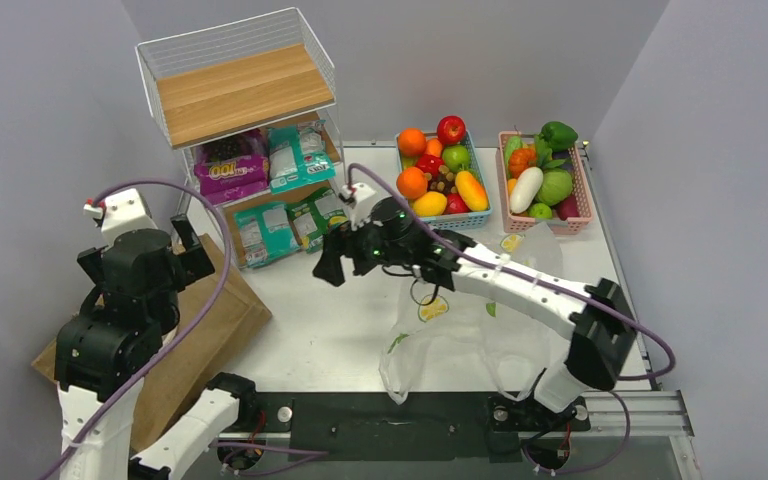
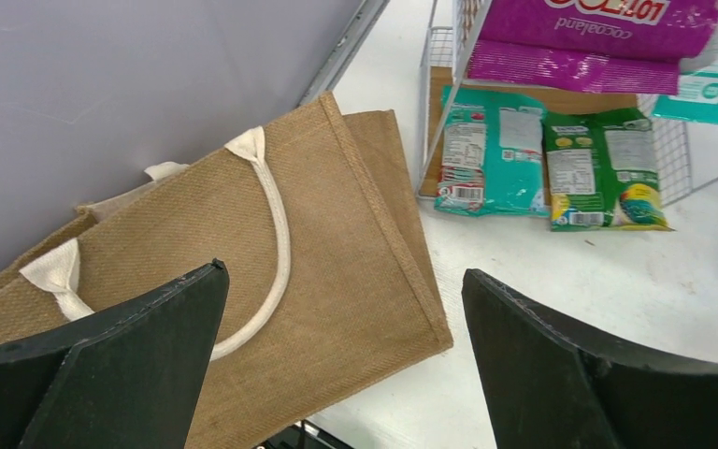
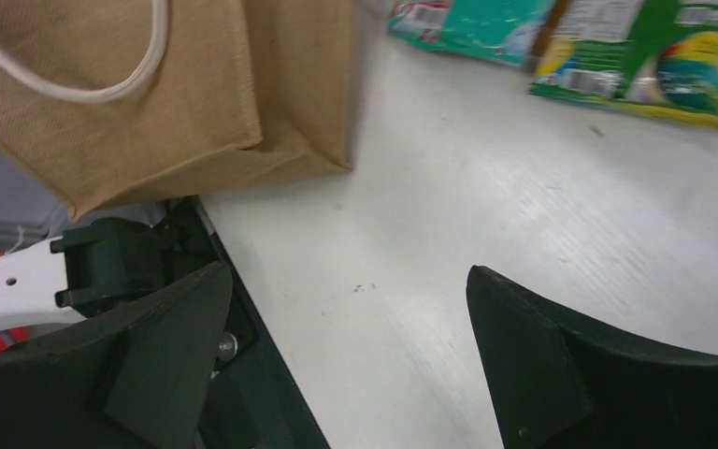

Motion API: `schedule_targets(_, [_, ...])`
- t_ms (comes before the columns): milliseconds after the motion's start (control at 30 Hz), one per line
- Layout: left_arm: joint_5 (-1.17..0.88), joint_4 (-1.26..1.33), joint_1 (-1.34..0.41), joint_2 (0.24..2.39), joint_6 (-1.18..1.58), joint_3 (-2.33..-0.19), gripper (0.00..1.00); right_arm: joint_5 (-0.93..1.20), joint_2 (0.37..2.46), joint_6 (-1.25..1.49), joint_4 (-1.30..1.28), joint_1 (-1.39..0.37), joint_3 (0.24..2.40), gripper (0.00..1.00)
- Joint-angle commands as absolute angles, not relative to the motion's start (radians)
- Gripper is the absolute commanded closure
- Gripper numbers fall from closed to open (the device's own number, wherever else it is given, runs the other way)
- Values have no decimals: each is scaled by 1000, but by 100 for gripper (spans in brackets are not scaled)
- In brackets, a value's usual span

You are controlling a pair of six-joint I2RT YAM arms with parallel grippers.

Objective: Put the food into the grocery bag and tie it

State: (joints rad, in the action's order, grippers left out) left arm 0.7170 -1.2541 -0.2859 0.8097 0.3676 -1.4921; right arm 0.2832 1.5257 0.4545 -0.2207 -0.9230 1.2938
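Note:
The grocery bag [image 1: 460, 345] lies crumpled on the table in front of the right arm's base. Orange and yellow toy fruits [image 1: 412, 182] sit in a blue basket [image 1: 480, 216] at the back. Purple [image 1: 230, 168], teal [image 1: 265, 232] and green [image 1: 322, 212] snack packets lie on the wire rack's shelves. My right gripper [image 1: 332, 262] is open and empty, hovering left of the bag near the lower packets. In the right wrist view it [image 3: 351, 365] is above bare table. My left gripper [image 1: 140, 252] is open and empty over a jute bag [image 2: 243, 262]; its wrist view [image 2: 346, 355] shows the teal [image 2: 491, 154] and green [image 2: 603, 168] packets.
A wire rack [image 1: 240, 60] with a wooden top stands at the back left. A pink basket [image 1: 585, 190] of toy vegetables stands at the back right. The flat jute bag [image 1: 210, 330] lies at the table's left edge and shows in the right wrist view [image 3: 150, 94].

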Motion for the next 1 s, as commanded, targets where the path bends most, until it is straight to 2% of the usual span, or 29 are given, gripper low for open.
schedule_targets(0, [640, -1229, -279, 770, 413, -1470, 4, 432, 1650, 474, -56, -997, 1392, 8])
schedule_targets(167, [576, -1197, -280, 708, 424, -1432, 4, 489, 1808, 599, 122, -1055, 1485, 14])
schedule_targets(500, [549, -1197, -279, 609, 469, -1417, 5, 424, 2046, 699, 222, -1140, 1669, 16])
schedule_targets(733, [541, -1221, -281, 579, 471, -1435, 5, 416, 2211, 730, 201, -1144, 1843, 18])
schedule_targets(967, [528, -1225, -281, 552, 480, -1420, 5, 360, 2266, 698, 170, -1146, 1872, 19])
